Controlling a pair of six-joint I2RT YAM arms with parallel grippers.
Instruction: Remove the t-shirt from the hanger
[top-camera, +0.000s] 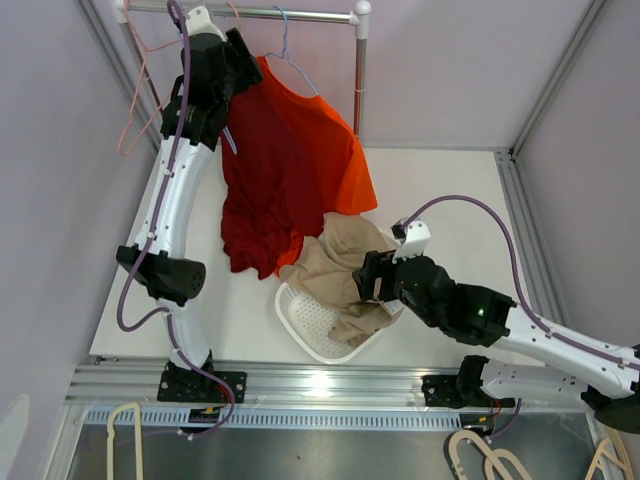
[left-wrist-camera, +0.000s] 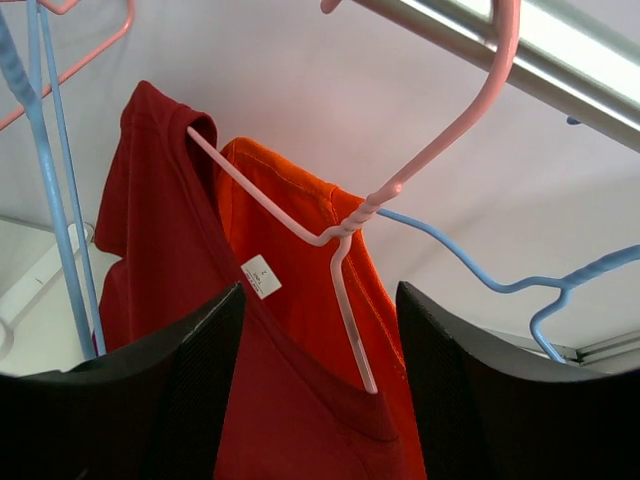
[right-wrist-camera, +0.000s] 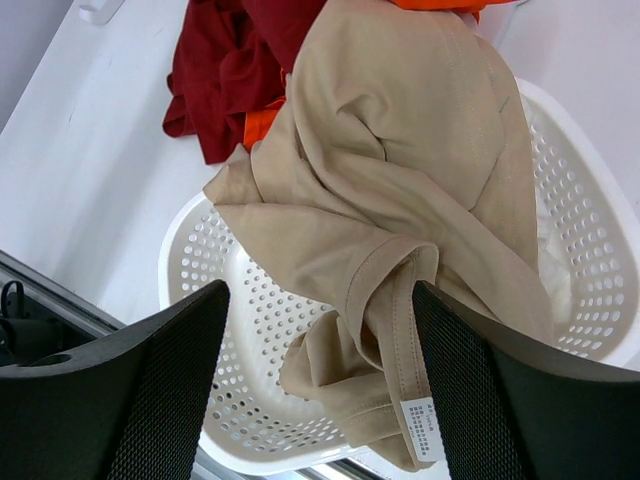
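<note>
The left pincer (left-wrist-camera: 320, 320), jaws apart and empty, faces the collar of the dark red t-shirt (left-wrist-camera: 170, 250) on the pink hanger (left-wrist-camera: 345, 225) hung from the rail (left-wrist-camera: 520, 55), while the right pincer (right-wrist-camera: 320, 300), also apart, hovers well away over the basket (right-wrist-camera: 605, 255).

The left pincer (left-wrist-camera: 320, 290) shows its tips only to its own camera; from above they are lost behind the black wrist. The dark red shirt (left-wrist-camera: 170, 260) runs off the bottom edge there, its tag (left-wrist-camera: 261, 276) too small to read, and it hides part of the orange shirt (left-wrist-camera: 310, 300). The blue hanger (left-wrist-camera: 45, 180) is cut by the top edge. The beige shirt (right-wrist-camera: 400, 170) covers much of the basket (right-wrist-camera: 200, 240) (its rim runs off the right edge), and its label (right-wrist-camera: 424, 428) is unreadable.
</note>
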